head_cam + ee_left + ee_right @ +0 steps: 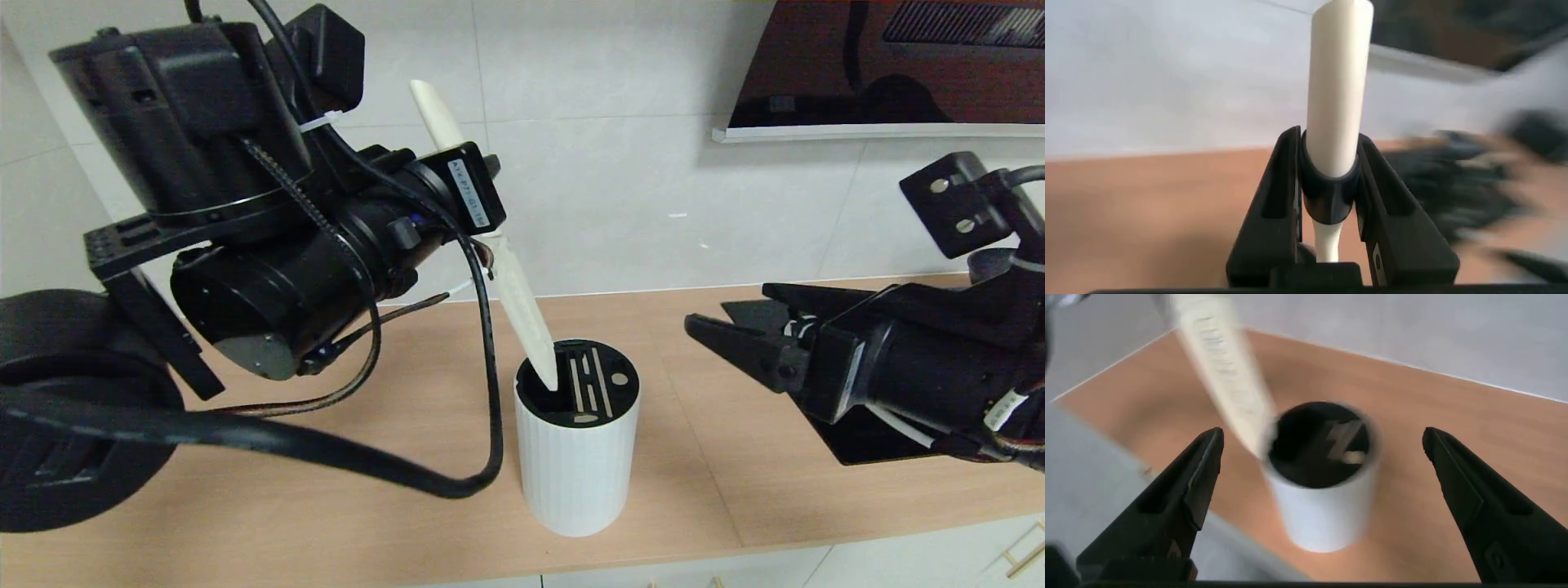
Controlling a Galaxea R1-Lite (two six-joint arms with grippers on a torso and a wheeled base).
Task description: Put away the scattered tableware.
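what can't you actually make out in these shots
1. Utensil lower end, how deep in the holder: dark opening in head view, blur in right wrist view.
2. Black flat item on the counter: head view, mostly under the right arm.
3. Fingers of the left pincer: head view, behind the wrist housing.

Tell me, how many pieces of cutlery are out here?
1. A white utensil, clamped in the left jaws, with its tip at the opening of the white holder. More may be hidden inside.
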